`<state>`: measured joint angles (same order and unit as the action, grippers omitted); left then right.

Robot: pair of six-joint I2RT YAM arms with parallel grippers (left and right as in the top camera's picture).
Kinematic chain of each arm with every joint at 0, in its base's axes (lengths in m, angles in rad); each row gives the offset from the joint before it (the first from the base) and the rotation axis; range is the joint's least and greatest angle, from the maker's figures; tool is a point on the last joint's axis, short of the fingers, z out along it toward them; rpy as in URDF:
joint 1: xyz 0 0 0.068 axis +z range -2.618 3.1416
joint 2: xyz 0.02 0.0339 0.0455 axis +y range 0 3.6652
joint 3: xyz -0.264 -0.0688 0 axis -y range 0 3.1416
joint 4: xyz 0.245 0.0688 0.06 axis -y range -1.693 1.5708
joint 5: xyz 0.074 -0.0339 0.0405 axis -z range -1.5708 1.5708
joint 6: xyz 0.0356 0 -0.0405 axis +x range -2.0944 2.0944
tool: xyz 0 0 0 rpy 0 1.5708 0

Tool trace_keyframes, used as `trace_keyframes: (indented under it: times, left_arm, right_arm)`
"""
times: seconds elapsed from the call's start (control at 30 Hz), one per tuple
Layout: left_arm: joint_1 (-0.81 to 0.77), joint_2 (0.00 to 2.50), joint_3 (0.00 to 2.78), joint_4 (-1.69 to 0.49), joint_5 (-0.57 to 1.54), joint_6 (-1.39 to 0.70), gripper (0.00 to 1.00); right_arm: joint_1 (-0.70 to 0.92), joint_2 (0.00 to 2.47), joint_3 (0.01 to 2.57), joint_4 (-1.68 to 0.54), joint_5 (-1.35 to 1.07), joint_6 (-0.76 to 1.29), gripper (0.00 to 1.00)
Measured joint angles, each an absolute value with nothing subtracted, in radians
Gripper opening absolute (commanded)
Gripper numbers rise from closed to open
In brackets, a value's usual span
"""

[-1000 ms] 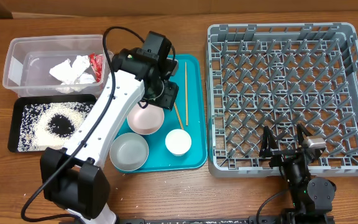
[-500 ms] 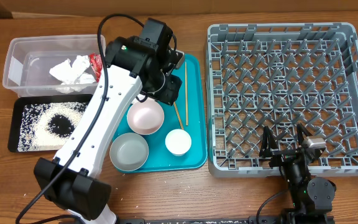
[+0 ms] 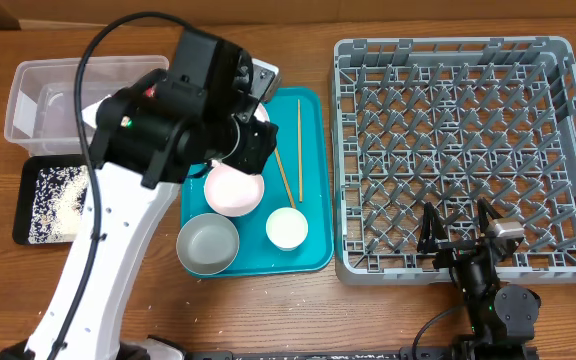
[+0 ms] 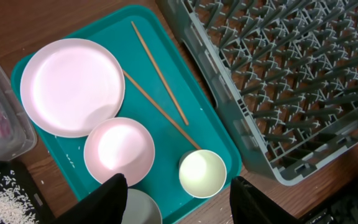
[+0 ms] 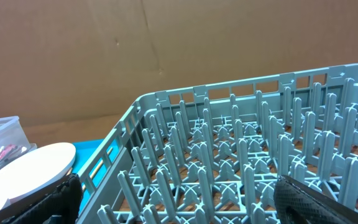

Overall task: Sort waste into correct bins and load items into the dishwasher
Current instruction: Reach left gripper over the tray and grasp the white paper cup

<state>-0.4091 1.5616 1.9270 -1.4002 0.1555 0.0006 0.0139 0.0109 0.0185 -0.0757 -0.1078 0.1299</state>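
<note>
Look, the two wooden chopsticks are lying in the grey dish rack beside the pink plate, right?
Not quite. The two wooden chopsticks lie on the teal tray, not in the grey dish rack. They are beside the pink plate there. The left wrist view shows it.

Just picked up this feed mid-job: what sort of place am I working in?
Likely a lab mock-up of a dish-clearing station, not a real kitchen: a grey dish rack and a teal tray sit on a plain wooden table, with a cardboard-like backdrop.
</note>
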Motion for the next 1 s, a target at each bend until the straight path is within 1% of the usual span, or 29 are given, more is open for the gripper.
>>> trace_keyframes:
  times: [0.7, 0.93, 1.0]
  left_arm:
    - [-0.409, 1.560, 1.927, -1.433, 0.153, 0.001, 0.54]
    - [-0.409, 1.541, 1.927, -1.507, 0.148, -0.020, 0.54]
    - [-0.410, 1.533, 1.927, -1.534, 0.130, -0.052, 0.52]
  right_arm:
    - [0.014, 0.011, 0.019, -0.076, -0.108, 0.130, 1.00]
    - [0.014, 0.011, 0.019, -0.076, -0.108, 0.130, 1.00]
    - [0.014, 0.011, 0.019, -0.076, -0.108, 0.130, 1.00]
